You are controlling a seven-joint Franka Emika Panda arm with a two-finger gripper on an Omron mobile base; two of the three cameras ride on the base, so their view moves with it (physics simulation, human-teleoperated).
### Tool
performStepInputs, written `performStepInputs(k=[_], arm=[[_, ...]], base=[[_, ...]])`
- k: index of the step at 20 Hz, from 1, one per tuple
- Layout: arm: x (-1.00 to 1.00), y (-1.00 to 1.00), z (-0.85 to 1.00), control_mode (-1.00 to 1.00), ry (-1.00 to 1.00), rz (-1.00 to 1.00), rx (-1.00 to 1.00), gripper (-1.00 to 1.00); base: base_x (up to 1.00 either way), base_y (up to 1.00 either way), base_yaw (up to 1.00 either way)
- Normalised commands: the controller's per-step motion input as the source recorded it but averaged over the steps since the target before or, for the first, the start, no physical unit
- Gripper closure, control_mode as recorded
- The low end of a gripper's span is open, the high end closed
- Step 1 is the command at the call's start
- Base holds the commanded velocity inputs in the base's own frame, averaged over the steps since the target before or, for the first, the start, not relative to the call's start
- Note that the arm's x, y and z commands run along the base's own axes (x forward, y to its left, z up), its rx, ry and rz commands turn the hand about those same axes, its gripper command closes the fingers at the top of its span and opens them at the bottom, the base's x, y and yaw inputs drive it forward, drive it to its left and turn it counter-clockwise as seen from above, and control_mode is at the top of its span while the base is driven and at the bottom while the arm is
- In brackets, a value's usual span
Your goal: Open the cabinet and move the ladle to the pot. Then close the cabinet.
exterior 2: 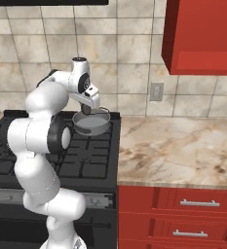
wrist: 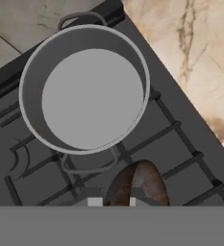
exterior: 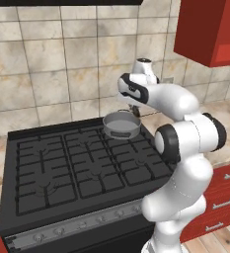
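While you look through the hand view, the ladle (wrist: 138,185) shows as a dark brown rounded bowl at the lower middle of the frame, over the stove grates (wrist: 180,158) and just below the near side handle of the pot (wrist: 87,89). You can see the pot itself in the upper left and middle of that frame, round, grey and with nothing inside it, its second handle at the top edge. In the left base view the pot (exterior: 120,125) sits on the back right burner of the black stove (exterior: 62,168), with the end effector (exterior: 134,110) just above its far rim. From the right base view the end effector (exterior 2: 87,110) hangs above the pot's (exterior 2: 91,121) far rim, clenched on the ladle. Upper right of both base views you find the red cabinet (exterior 2: 202,34), its side showing. Marbled counter (exterior 2: 183,146) lies right of the stove, red drawers (exterior 2: 193,214) beneath.
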Motion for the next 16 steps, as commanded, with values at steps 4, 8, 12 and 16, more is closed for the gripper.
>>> performStepInputs(k=[4, 8, 12, 16], arm=[[0.40, 0.06, -0.37, -1.00, 0.00, 0.00, -0.03, 1.00], [0.45, 0.08, -0.36, -1.00, 0.00, 0.00, -0.03, 1.00], [0.44, 0.04, -0.26, -1.00, 0.00, 0.00, -0.01, 1.00], [0.24, 0.00, -0.15, -1.00, 0.00, 0.00, -0.01, 1.00]], base=[[0.00, 0.00, 0.00], [0.00, 0.00, 0.00], [0.00, 0.00, 0.00], [0.00, 0.00, 0.00]])
